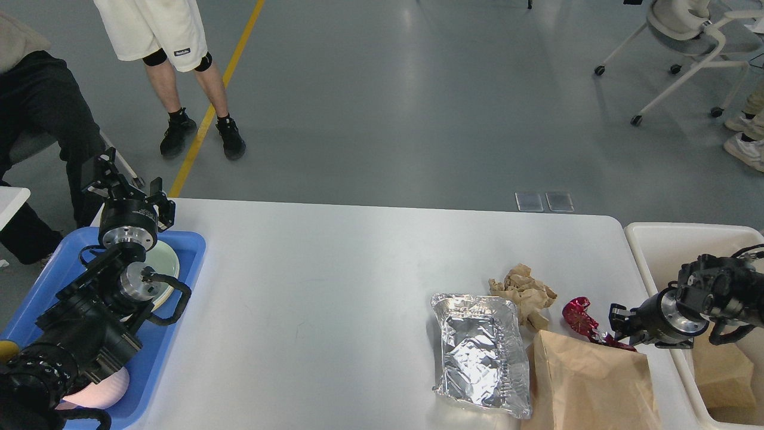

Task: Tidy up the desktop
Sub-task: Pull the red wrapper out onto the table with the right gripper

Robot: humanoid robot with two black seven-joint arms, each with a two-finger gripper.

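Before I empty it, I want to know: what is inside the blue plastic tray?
In the blue plastic tray a pale round plate and a pinkish round dish show. The black left arm covers the rest.

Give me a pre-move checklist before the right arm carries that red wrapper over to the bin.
1. Right gripper on the red wrapper: cannot tell; the fingers meet its crumpled end but the hold is unclear.
2. Wrapper free of the brown paper bag: not ok; its lower end lies against the bag's top edge.
3. Cream-white bin has room: ok; only brown paper shows inside, at the near end.
4. Left gripper out of the way: ok; raised over the blue tray, far from the wrapper.
5. Desktop otherwise tidy: not ok; foil pouch and crumpled paper remain.
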